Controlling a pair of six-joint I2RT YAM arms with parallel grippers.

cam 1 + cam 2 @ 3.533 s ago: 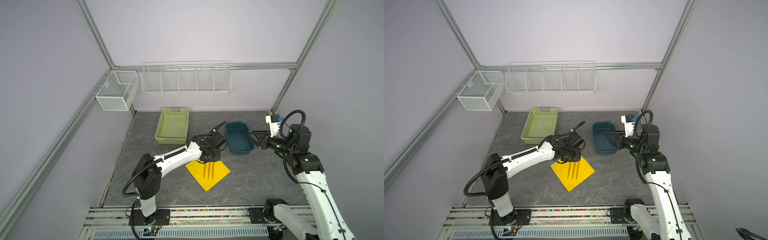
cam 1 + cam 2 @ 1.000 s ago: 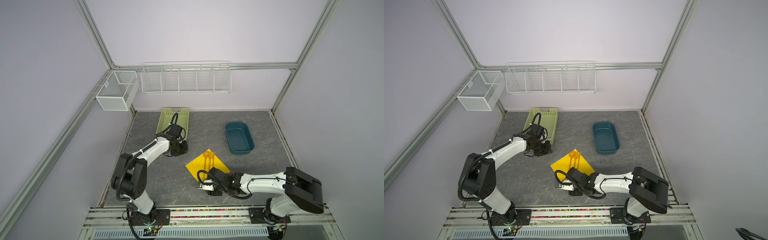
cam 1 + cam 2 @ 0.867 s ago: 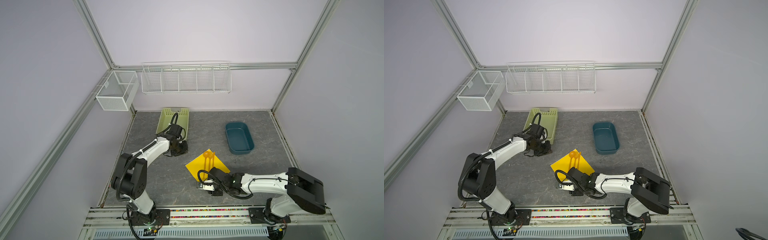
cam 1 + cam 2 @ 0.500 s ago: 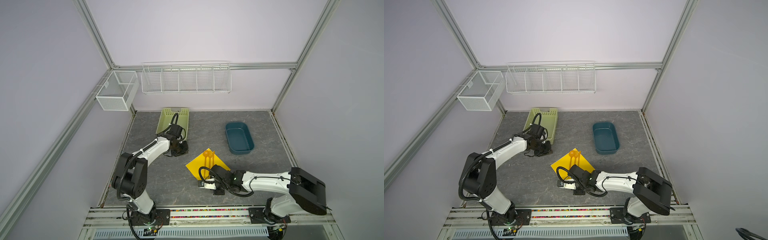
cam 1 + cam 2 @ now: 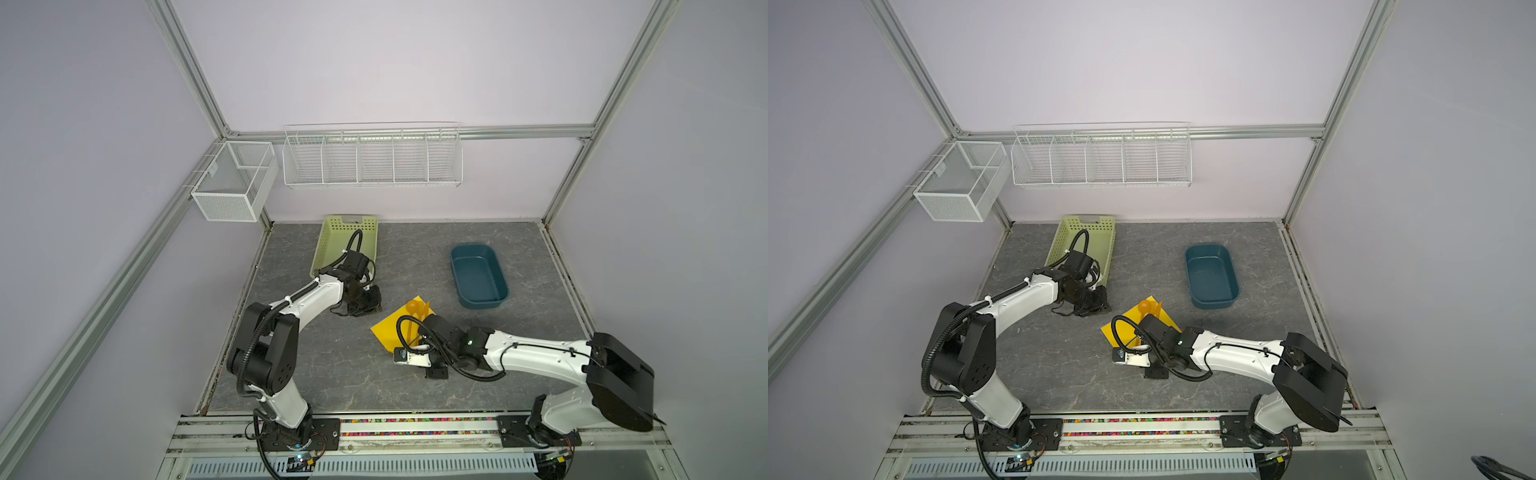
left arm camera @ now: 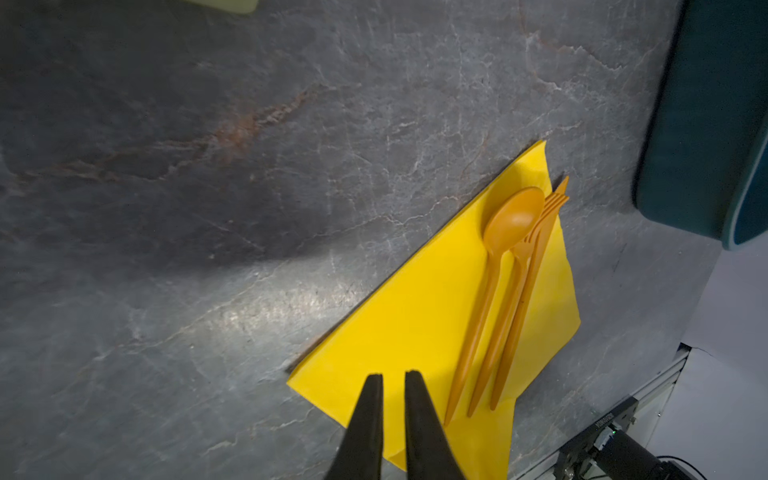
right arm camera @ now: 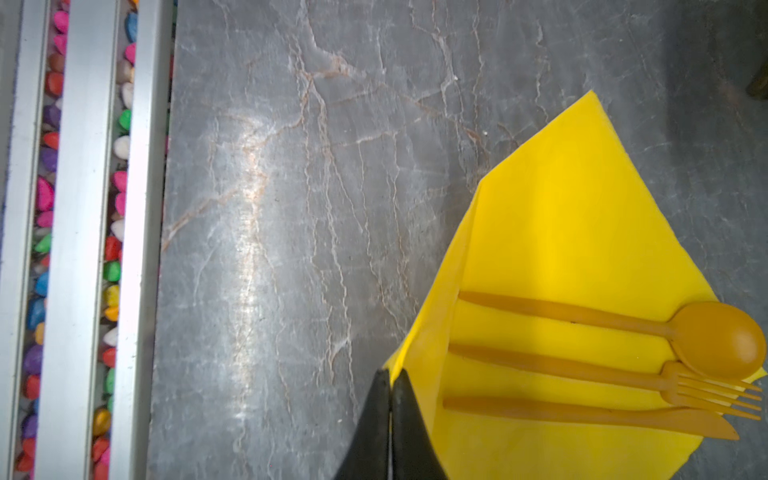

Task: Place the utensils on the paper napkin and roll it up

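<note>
Right pincer [image 7: 390,376], seen from the right wrist: its black tips are pressed together on the near corner of the yellow paper napkin [image 7: 582,228], lifting that edge off the grey worktop [image 7: 311,208]. The orange utensils [image 7: 561,368], a spoon, fork and knife, lie side by side on the sheet just beyond the tips. Left wrist view: the left pincer [image 6: 390,376] holds nothing, tips slightly apart, the napkin and utensils ahead of it. In both top views the left pincer sits between the napkin and a green basket [image 5: 332,241].
</note>
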